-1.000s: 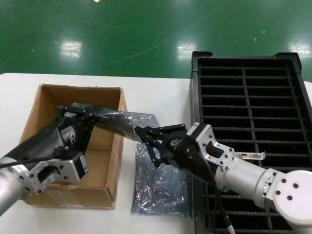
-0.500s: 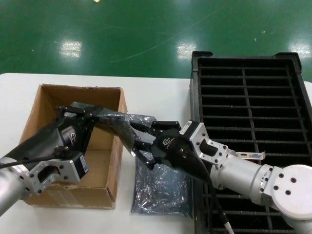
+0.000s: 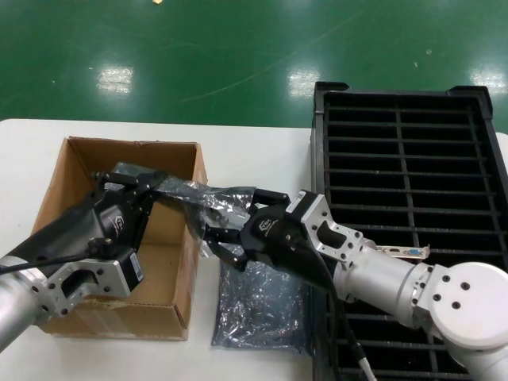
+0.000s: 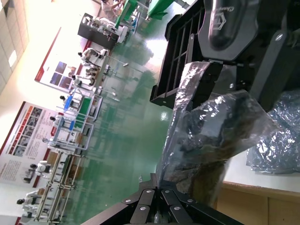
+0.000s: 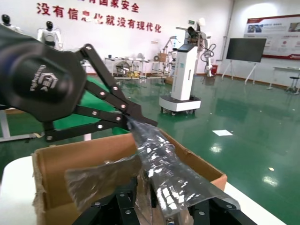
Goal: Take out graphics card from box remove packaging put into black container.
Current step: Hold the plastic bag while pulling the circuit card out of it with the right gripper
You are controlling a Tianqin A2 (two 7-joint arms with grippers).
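Worktop [image 3: 254,151] carries, on my right, the crate [image 3: 405,190] with one card [image 3: 406,252] slotted in, and on my left the box [image 3: 119,238]. Between them lies an empty bag [image 3: 262,309]. I see the second bag [image 3: 198,194], dark card inside, stretched in the air above the box's right wall. Left pincer [image 3: 155,181] is clamped on its box-side end. Right pincer [image 3: 226,222] straddles the other end, jaws wide.

The box [image 3: 119,246] sits left of the black container [image 3: 413,159], spare packaging [image 3: 262,305] between
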